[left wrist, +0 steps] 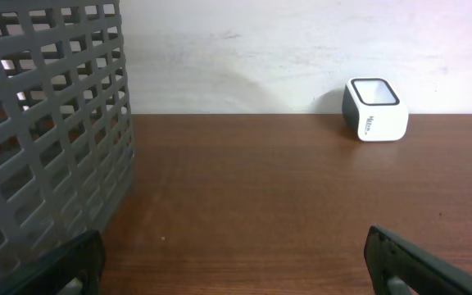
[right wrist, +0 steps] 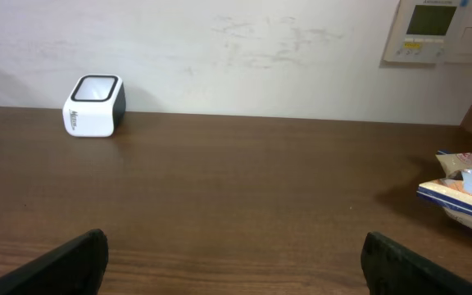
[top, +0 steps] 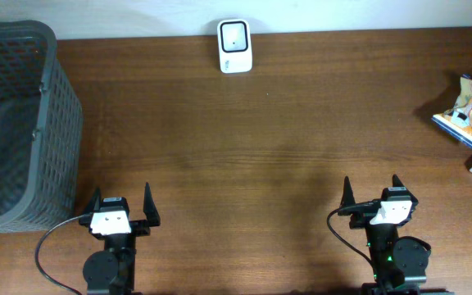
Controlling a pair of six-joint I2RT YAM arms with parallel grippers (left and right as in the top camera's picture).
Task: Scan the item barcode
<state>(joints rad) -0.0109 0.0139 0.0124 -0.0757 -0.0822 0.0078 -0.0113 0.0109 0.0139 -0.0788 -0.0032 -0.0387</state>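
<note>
Basket (top: pixel 58 123) left, scanner (top: pixel 235 46) rear centre, packets (top: pixel 468 109) right

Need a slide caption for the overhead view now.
Left gripper and right gripper open and empty; white cube-shaped scanner at far edge, grey plastic basket left, packaged items right.

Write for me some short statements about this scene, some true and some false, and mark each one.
1. The white scanner stands at the far edge of the table. True.
2. The left gripper holds something. False: it is open and empty.
3. The grey basket stands on the robot's left side. True.
4. The snack packets lie in the basket. False: they lie on the table at its right edge.
5. The right gripper is shut. False: it is open.
</note>
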